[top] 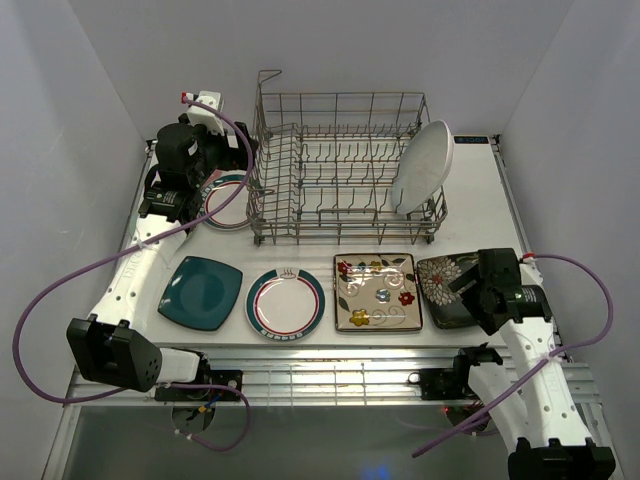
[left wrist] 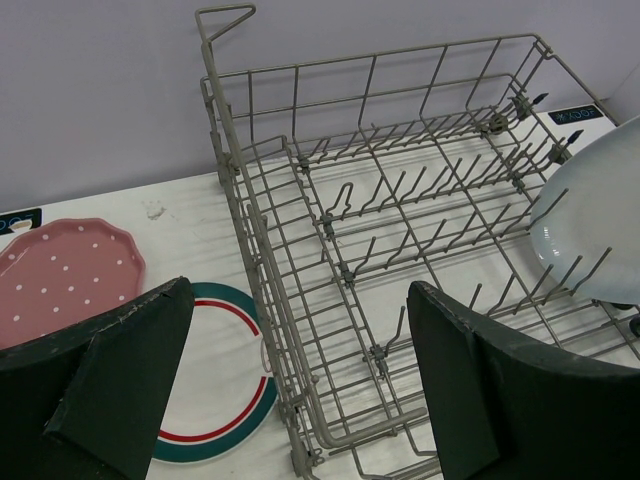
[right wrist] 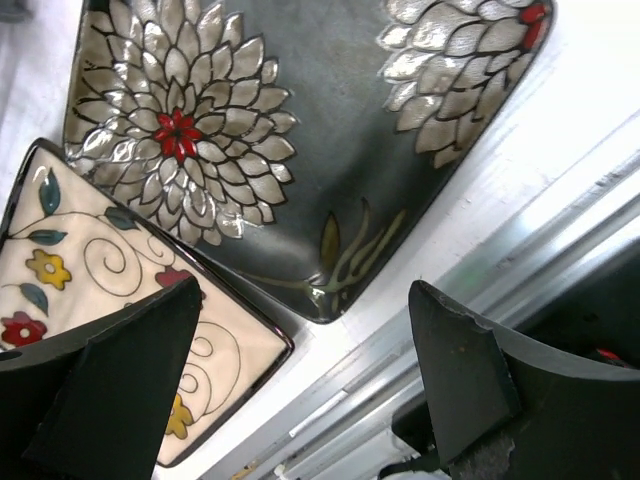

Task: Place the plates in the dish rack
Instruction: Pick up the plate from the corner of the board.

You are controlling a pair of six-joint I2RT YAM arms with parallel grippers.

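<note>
White counter (top: pixel 330 345) with pale grey walls around it is our workspace, and we read it from the near edge outward.

Closest to us, the right pincer (right wrist: pixel 302 330) hangs over the near corner of the dark floral square plate (right wrist: pixel 300 150). Its jaws are spread wide and hold nothing. We judge that it sits there so that one finger can slip under the rim that faces the counter's edge.

That plate ends a row of four that lie flat. From right to left we count the dark floral square, the cream floral square plate (top: pixel 378 292) just beside it, a teal-and-red-rimmed round plate (top: pixel 286 302) and the teal square plate (top: pixel 200 292). Lying flat and side by side, each offers a free rim to pinch.

Farther back on the left, the left pincer (left wrist: pixel 300 330) is fully open and empty. It hovers above a second rimmed round plate (left wrist: pixel 235 400), which lies against the rack's left wall, with the pink dotted plate (left wrist: pixel 60 275) beyond it.

The dish rack (top: pixel 340 165) stands at the back of the counter. One white oval plate (top: pixel 425 165) stands on edge at its right end, and the tines prop it upright.

That makes seven plates that we can see: one loaded and six on the counter. There are two arms and one rack. We see no mint green plate.
</note>
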